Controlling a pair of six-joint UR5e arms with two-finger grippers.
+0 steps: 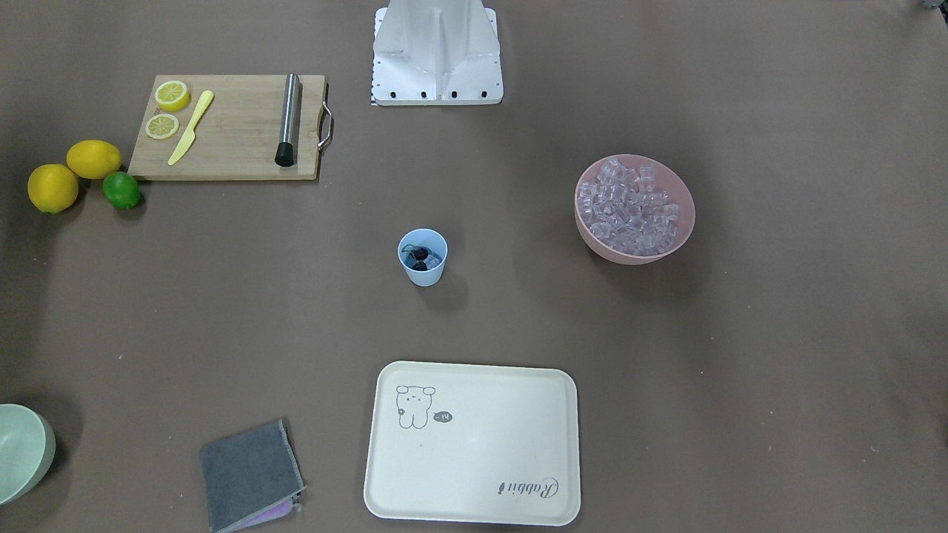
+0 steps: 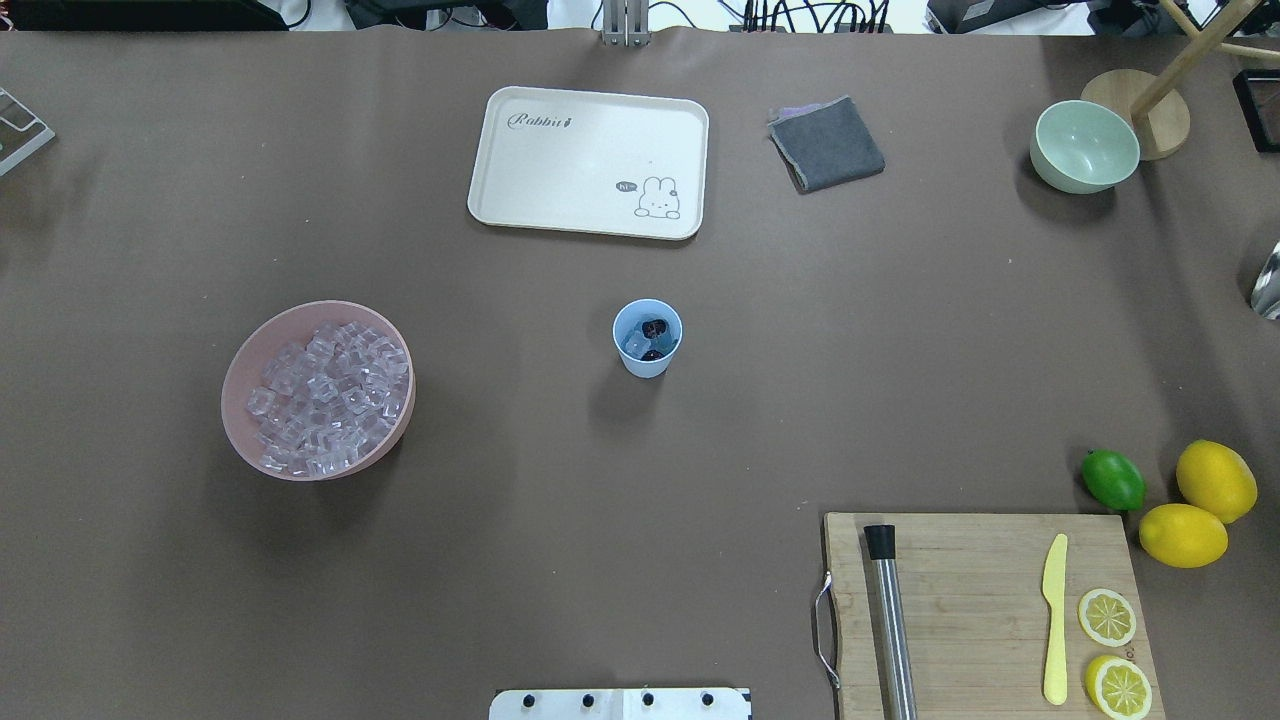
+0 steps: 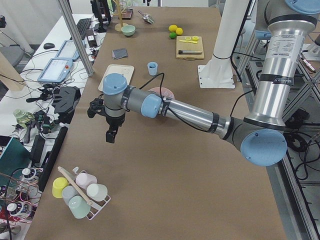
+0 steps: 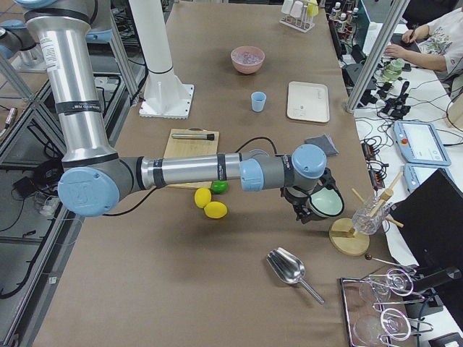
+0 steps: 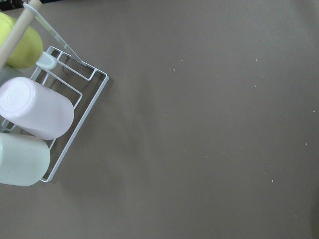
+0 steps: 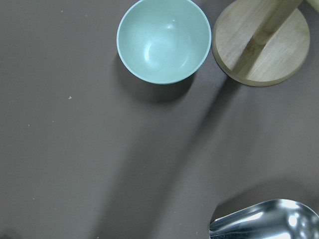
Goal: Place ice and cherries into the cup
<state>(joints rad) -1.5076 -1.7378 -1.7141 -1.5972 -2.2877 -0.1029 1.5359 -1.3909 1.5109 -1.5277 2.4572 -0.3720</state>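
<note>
The light blue cup point(image 1: 422, 257) stands upright mid-table; it also shows in the overhead view point(image 2: 647, 338). Inside it lie the dark cherries point(image 2: 654, 328) and a few clear ice cubes point(image 2: 635, 346). More ice point(image 2: 328, 395) fills the pink bowl point(image 1: 681, 222). My left gripper point(image 3: 111, 135) hangs over the table's left end, far from the cup; I cannot tell if it is open or shut. My right gripper point(image 4: 304, 215) hangs at the table's right end beside the pale green bowl point(image 4: 327, 202); I cannot tell its state either.
A cream tray point(image 2: 588, 162) and a grey cloth point(image 2: 826, 143) lie beyond the cup. A cutting board point(image 2: 985, 610) holds a muddler, a yellow knife and lemon slices, with lemons and a lime point(image 2: 1112, 479) beside it. A metal scoop point(image 6: 266, 220) and a cup rack point(image 5: 37, 112) sit at the table's ends.
</note>
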